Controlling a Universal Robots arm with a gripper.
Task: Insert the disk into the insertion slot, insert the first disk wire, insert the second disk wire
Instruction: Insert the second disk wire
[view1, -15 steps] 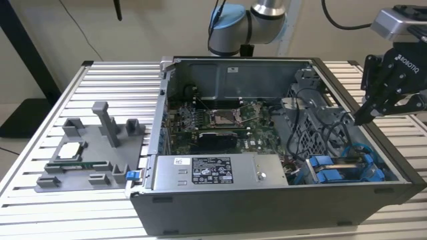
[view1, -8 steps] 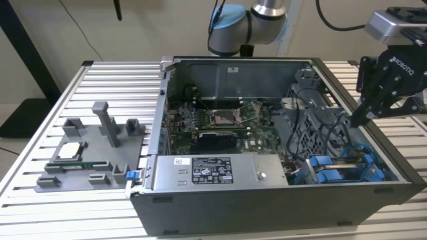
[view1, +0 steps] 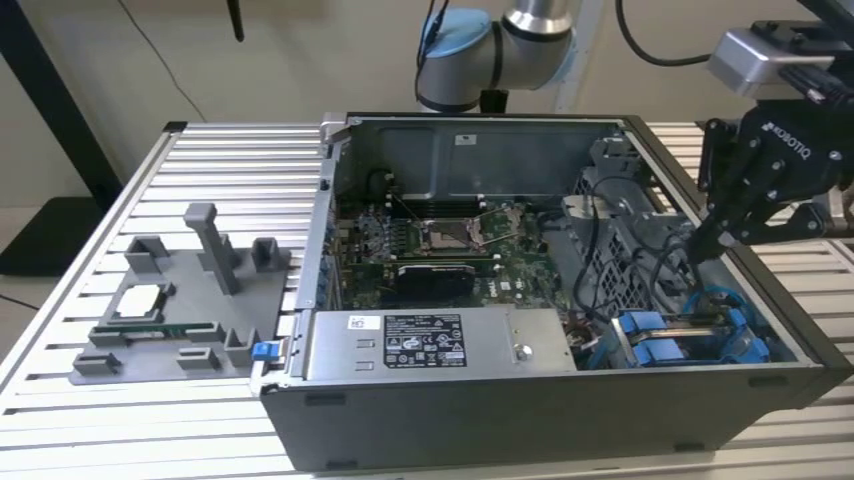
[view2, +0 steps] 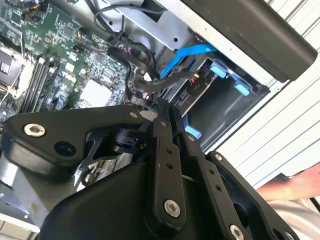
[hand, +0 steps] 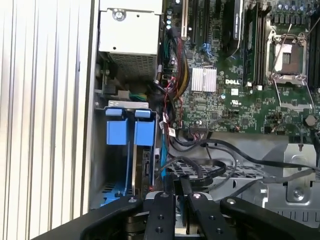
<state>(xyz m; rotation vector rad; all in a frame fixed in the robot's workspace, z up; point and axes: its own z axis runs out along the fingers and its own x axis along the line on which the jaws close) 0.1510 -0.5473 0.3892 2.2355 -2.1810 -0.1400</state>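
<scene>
The black two-fingered gripper (view1: 703, 243) hangs over the open computer case's drive corner, its jaws drawn nearly together with only a thin gap; whether they pinch anything cannot be told. In both wrist views the black fingers (hand: 175, 192) stand just above a tangle of black cables (hand: 220, 150) and a thin blue data cable (view2: 187, 52). Close by, the grey sheet-metal insertion slot with blue plastic edges (view1: 687, 335) holds bright blue carrier tabs (hand: 127, 132), the disk itself partly visible between them. Beyond lie the green motherboard (view1: 441, 245) and the silver power-supply box with its black-and-white label (view1: 427, 345), all inside the dark grey steel case (view1: 534, 420) on a ribbed aluminium table (view1: 80, 270).
</scene>
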